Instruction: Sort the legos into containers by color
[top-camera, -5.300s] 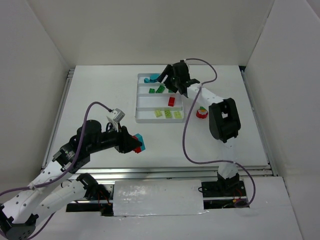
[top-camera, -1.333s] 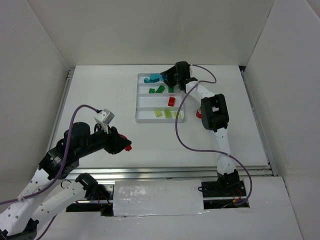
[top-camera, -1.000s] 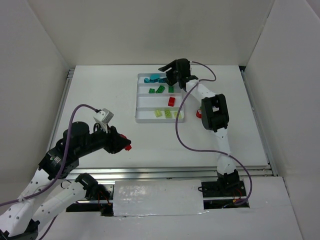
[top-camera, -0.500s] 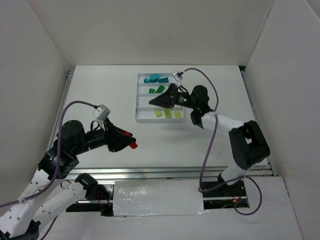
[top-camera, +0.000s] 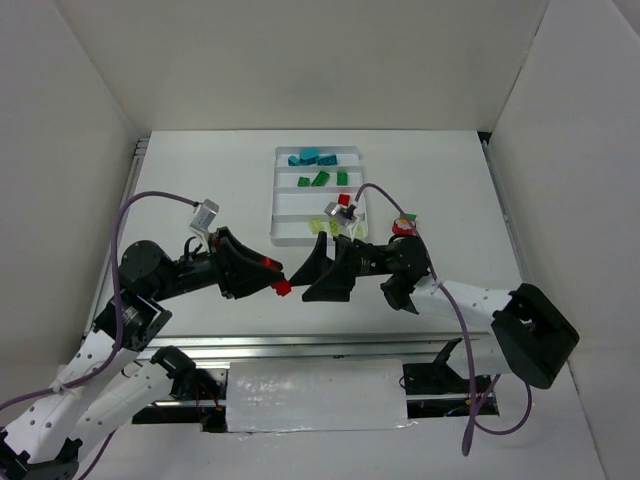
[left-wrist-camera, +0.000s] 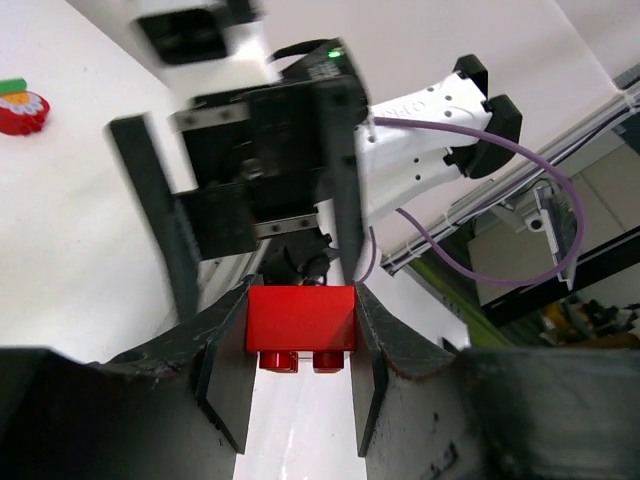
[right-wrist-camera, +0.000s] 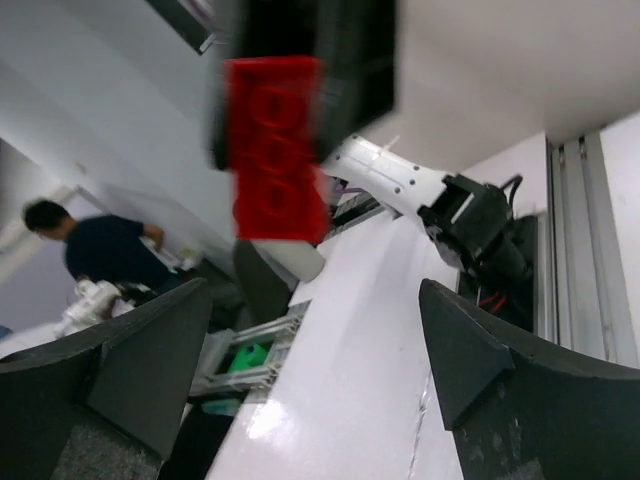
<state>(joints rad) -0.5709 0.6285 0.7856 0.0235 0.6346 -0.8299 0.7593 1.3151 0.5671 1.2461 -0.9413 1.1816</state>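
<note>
My left gripper (top-camera: 274, 281) is shut on a red lego (top-camera: 283, 289) above the table's near middle. In the left wrist view the red lego (left-wrist-camera: 300, 318) sits squarely between the two fingers, studs pointing down in the picture. My right gripper (top-camera: 309, 279) is open and empty, pointing left at that lego from just beside it. The right wrist view shows the lego (right-wrist-camera: 275, 145) blurred ahead of the spread jaws. The white tray of containers (top-camera: 296, 209) holds teal legos (top-camera: 311, 157), green legos (top-camera: 320, 179), one red lego (top-camera: 345, 200) and yellow-green legos (top-camera: 322, 228), one colour to each compartment.
A round red piece with a green top (top-camera: 403, 226) lies on the table right of the tray, also visible in the left wrist view as a red disc (left-wrist-camera: 22, 108). White walls enclose the table on three sides. Metal rails run along the near edge.
The right arm left the tray's far end, swung down to the near middle and opened its jaws facing the left gripper. The left gripper lifted the red lego higher.
</note>
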